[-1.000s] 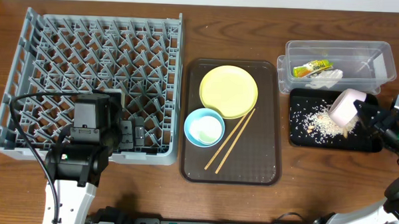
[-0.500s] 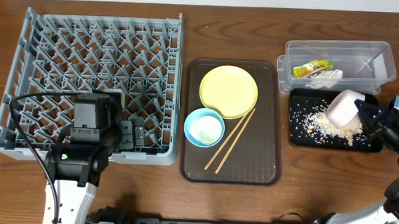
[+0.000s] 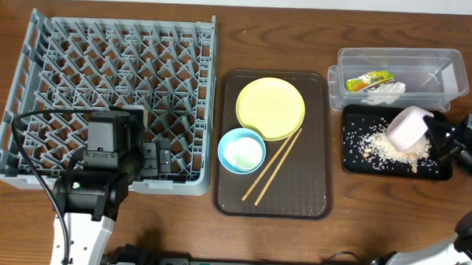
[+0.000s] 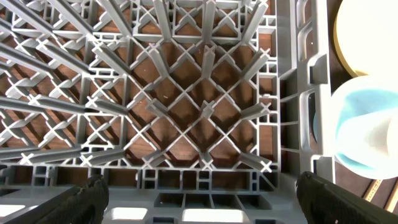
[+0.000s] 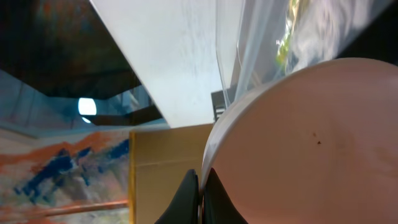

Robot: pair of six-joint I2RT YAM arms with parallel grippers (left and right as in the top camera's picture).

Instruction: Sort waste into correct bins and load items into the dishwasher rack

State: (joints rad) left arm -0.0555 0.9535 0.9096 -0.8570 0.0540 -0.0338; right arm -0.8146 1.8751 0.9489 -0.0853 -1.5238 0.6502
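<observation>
My right gripper is shut on the rim of the white-pinkish bowl and holds it tilted over the black tray. Rice bits lie scattered in that tray. In the right wrist view the gripper pinches the bowl. The clear tub holds the yellow-green wrapper and white scrap. The yellow plate, the light-blue bowl with something white inside, and the chopsticks lie on the brown tray. My left gripper is open and empty over the grey rack's front edge.
The rack fills the left wrist view, with the blue bowl and plate edge to its right. The tub and black tray stand close together at the table's right edge. Cables run by the left arm.
My right gripper has barely moved, with the bowl still tilted. More rice bits lie toward the black tray's right side. The left arm has not moved.
</observation>
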